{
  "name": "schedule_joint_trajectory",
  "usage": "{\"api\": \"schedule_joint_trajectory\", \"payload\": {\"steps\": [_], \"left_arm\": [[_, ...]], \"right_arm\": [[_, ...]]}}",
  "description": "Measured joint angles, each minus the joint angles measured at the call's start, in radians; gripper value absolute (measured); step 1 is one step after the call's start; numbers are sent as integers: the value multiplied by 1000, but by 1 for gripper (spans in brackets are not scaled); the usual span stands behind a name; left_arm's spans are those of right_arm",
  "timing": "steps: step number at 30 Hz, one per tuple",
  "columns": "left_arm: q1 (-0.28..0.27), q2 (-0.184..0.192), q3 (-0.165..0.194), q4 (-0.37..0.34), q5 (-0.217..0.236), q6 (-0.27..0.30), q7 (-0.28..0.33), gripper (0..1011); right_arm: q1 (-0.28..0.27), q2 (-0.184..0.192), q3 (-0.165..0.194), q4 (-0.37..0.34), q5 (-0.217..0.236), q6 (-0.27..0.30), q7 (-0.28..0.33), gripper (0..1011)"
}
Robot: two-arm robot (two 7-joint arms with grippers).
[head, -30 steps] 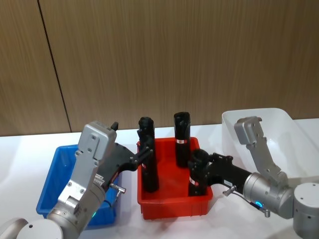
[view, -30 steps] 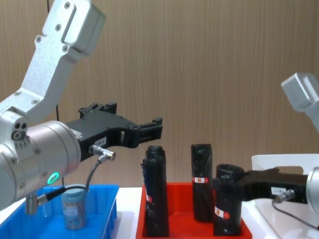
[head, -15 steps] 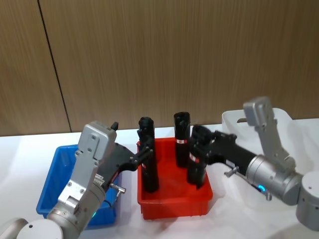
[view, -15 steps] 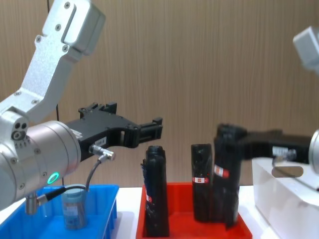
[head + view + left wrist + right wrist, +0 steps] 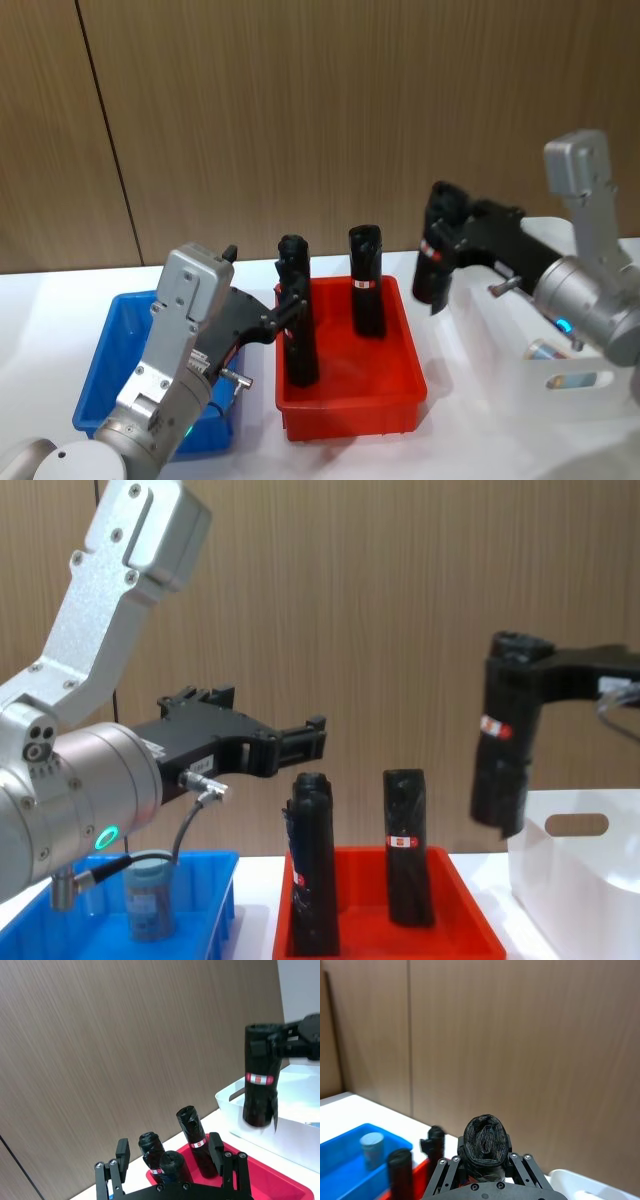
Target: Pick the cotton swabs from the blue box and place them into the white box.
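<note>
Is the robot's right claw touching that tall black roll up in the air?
Touching. In the chest view, the right gripper has its jaws clamped on the tall black roll.

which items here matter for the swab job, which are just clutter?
Job:
- cotton swabs jar standing in the blue box
- white box, swab jars already inside

Not the job:
- red tray
- black rolls standing in it
- black roll held by the right gripper, lifted beside the white box

white table point(image 5: 40, 300) | blue box point(image 5: 108, 330) | red tray point(image 5: 400, 385) | white box point(image 5: 520, 385)
</note>
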Motion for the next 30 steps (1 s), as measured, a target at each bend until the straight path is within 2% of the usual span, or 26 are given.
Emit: {"api": "schedule_joint_trajectory", "payload": {"steps": [6, 15, 22, 30], "left_arm": [[0, 0, 0, 0, 0, 0, 0, 1000], [0, 0, 0, 0, 0, 0, 0, 1000], [0, 0, 0, 0, 0, 0, 0, 1000], [0, 0, 0, 0, 0, 0, 0, 1000]], "right_arm": [[13, 19, 24, -3, -9, 3, -30, 367], [39, 43, 56, 43, -24, 11, -68, 367], [62, 51, 73, 106, -30, 13, -91, 367], [95, 51, 82, 212, -31, 1, -105, 367]]}}
